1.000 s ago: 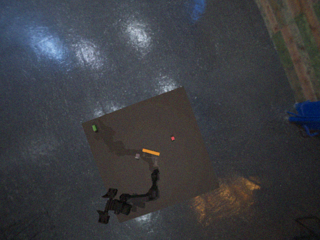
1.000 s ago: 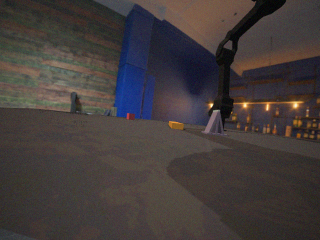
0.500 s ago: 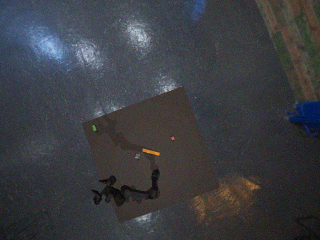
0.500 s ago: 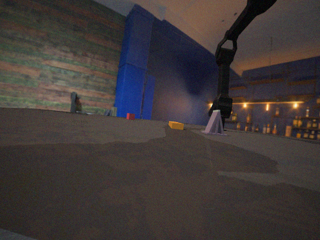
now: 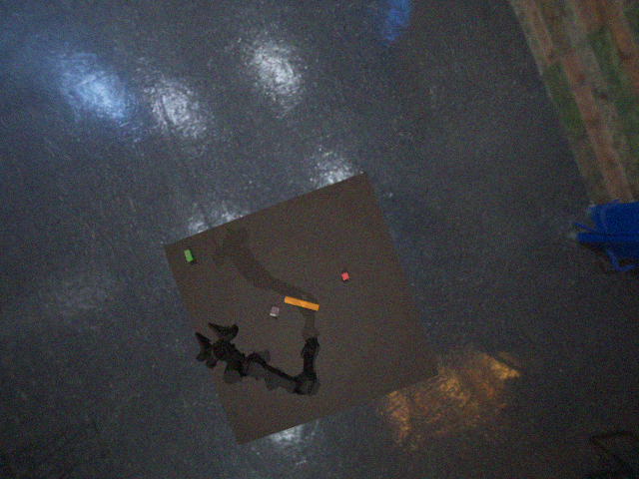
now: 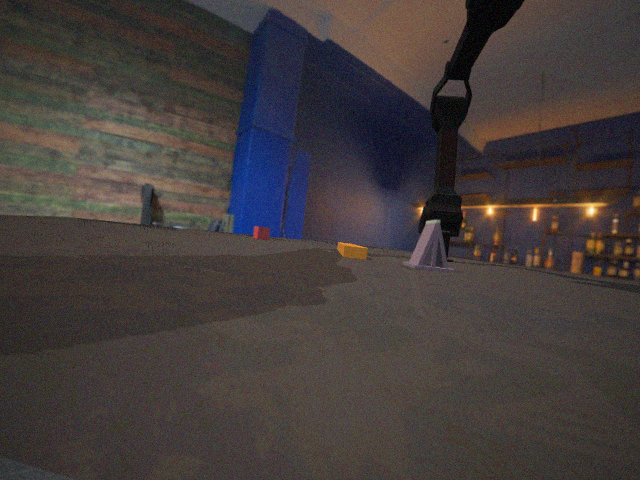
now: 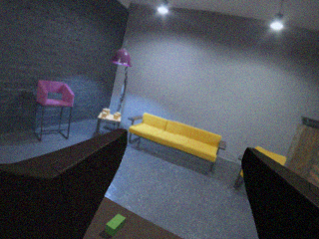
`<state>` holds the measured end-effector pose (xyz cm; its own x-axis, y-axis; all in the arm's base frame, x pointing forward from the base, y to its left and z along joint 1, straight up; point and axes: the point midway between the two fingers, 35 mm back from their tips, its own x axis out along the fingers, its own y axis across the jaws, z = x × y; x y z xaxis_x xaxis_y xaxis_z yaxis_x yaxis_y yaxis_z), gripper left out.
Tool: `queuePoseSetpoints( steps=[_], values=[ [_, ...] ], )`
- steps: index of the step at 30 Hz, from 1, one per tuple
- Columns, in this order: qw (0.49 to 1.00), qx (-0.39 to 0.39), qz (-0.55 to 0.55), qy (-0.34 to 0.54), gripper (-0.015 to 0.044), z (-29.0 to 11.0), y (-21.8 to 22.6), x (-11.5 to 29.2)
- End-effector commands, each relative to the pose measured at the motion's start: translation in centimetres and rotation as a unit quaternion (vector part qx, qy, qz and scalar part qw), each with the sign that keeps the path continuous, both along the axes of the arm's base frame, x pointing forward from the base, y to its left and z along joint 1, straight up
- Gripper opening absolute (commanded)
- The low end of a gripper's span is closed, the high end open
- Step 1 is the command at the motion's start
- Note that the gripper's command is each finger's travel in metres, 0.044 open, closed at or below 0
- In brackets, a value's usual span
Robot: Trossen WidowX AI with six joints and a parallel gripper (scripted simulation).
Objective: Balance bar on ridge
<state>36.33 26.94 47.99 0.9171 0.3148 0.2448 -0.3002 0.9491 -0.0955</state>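
Orange, the bar (image 5: 301, 303) is lying flat on the brown table (image 5: 360, 227) just right of the pale ridge (image 5: 275, 311), while the gripper (image 5: 217, 337) is hovering well left, jaws parted around nothing.

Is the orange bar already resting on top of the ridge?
No, in the exterior view the orange bar lies flat on the table, apart from the ridge.
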Motion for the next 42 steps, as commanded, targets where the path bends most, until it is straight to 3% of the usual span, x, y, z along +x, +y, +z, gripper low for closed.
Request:
queuePoseSetpoints(
  steps=[1, 11, 21, 32, 42],
  values=[
    [0.997, -0.072, -0.015, 0.036, 0.0315, -3.2, -1.0, 1.8],
    [0.958, -0.242, -0.042, 0.151, 0.0315, -12.0, -5.7, 5.1],
    [0.884, -0.371, -0.036, 0.282, 0.0315, -20.6, -11.8, 5.4],
    [0.779, -0.454, 0.011, 0.432, 0.0315, -28.7, -18.9, 2.0],
    [0.676, -0.472, 0.086, 0.56, 0.0315, -33.9, -24.2, -3.9]
  ],
)
